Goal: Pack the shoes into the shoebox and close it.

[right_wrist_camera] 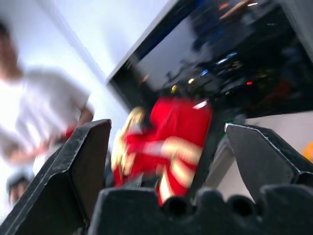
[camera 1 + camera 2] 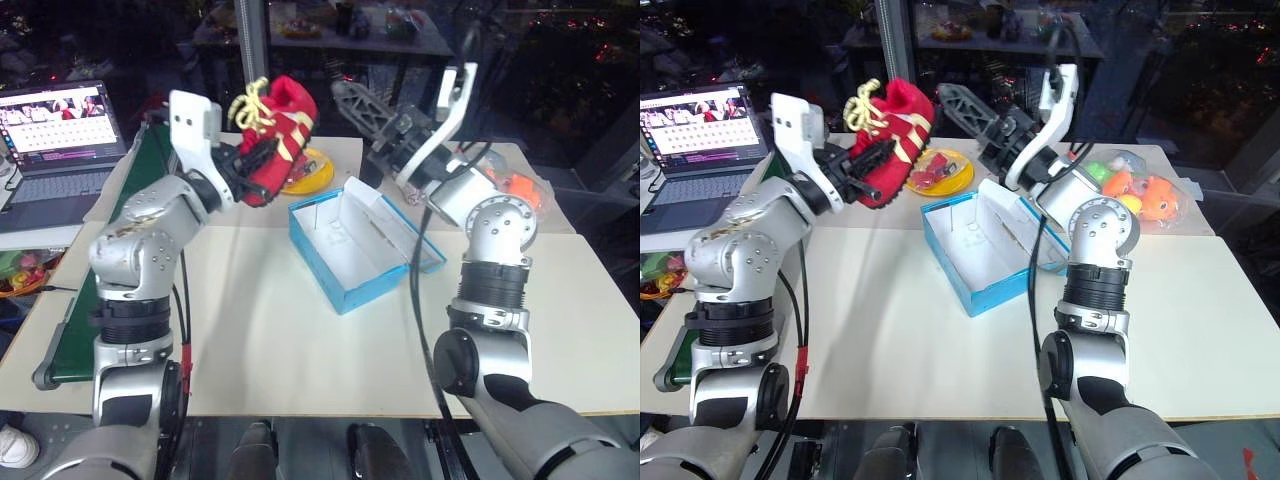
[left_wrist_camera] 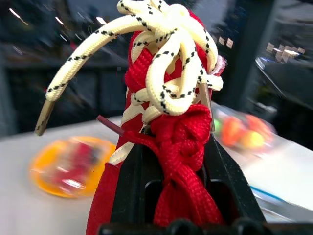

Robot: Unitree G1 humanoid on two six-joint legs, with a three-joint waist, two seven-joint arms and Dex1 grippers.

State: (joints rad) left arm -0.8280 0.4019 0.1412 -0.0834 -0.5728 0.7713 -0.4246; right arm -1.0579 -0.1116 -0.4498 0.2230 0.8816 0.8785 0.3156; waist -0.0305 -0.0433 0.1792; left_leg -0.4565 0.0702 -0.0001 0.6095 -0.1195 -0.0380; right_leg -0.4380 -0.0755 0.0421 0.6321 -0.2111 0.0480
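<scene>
— So, where do we have the shoes [image 2: 277, 135] now?

— We hold them in the air with our left gripper [image 2: 245, 160], its fingers clamped on red fabric beside the cream laces [image 3: 166, 63]. They hang just left of the shoebox [image 2: 350, 245], which lies with its lid thrown back on the white table [image 2: 300, 340], white inside, nothing in it.

— And our right gripper [image 2: 975, 125]?

— Raised beyond the box, its jaws spread wide, carrying nothing, facing the shoes.

— How will they handle?

— Light and soft, we judge. The cloth gives under a pinch, and the loose laces could snag. The red sole side seems to us the firmer place for a second hold.
</scene>
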